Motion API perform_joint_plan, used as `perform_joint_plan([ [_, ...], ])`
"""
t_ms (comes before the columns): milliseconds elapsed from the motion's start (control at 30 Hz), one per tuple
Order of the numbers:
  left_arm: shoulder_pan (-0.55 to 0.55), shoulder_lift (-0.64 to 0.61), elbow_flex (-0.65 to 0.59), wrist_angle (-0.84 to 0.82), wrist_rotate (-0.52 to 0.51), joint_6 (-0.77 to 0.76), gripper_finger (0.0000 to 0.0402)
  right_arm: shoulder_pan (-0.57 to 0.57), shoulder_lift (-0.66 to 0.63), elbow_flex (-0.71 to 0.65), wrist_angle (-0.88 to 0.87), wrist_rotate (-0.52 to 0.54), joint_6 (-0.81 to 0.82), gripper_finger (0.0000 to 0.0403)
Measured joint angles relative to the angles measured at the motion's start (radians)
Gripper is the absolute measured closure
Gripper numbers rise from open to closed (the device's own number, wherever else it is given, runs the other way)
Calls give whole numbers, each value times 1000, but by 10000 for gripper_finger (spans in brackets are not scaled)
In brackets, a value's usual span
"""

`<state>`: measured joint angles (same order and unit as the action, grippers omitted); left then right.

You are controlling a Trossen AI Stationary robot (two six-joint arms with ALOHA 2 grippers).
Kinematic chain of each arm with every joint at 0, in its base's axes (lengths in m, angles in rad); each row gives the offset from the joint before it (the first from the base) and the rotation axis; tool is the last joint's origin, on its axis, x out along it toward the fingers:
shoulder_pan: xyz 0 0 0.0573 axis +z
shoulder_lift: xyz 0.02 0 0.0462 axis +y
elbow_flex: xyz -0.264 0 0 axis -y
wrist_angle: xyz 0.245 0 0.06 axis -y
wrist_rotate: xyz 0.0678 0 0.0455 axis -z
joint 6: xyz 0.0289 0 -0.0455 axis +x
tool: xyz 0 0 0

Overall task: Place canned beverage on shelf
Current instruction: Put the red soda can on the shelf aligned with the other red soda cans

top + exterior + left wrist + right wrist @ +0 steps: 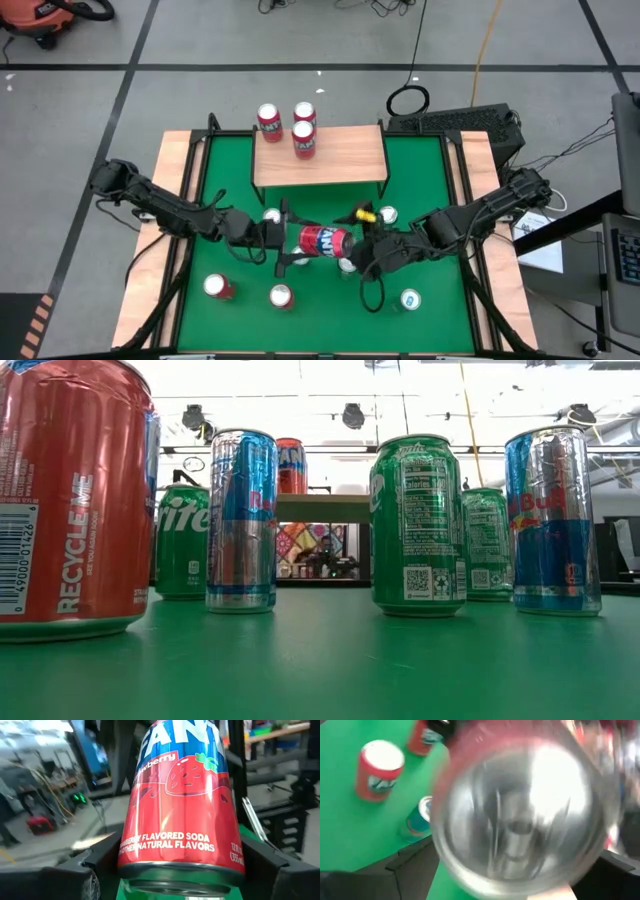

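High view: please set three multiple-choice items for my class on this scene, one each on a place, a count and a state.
1. Where is the Fanta can? A on the shelf; B between both grippers above the table; C on the floor.
2. How many cans stand on the shelf? A none; B three; C six.
3. The Fanta can is: A upright; B crushed; C lying sideways.
Answers: B, the left gripper and right gripper flank it; B, three red cans show there; C, its length runs level.
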<state>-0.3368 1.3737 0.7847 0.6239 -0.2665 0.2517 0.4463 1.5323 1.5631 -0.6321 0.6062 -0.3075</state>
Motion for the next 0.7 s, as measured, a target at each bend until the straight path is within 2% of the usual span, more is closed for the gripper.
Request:
perform_joint_plan([
  [167,-59,0,1,56,-201,133,114,-6,-1,-17,-22,29,417,35],
  [300,-111,-2,3,179,-374,241,114,-13,-1,-105,127,65,525,35],
  [433,-165,-2,3,225,-523,355,114,-22,-2,-240,495,125,503,35],
  [600,-199,-2,3,246,-711,448,114,-56,-2,-376,924,124,393,35],
  [700,-207,-2,3,251,-774,467,114,-78,-2,-428,1096,84,351,35],
])
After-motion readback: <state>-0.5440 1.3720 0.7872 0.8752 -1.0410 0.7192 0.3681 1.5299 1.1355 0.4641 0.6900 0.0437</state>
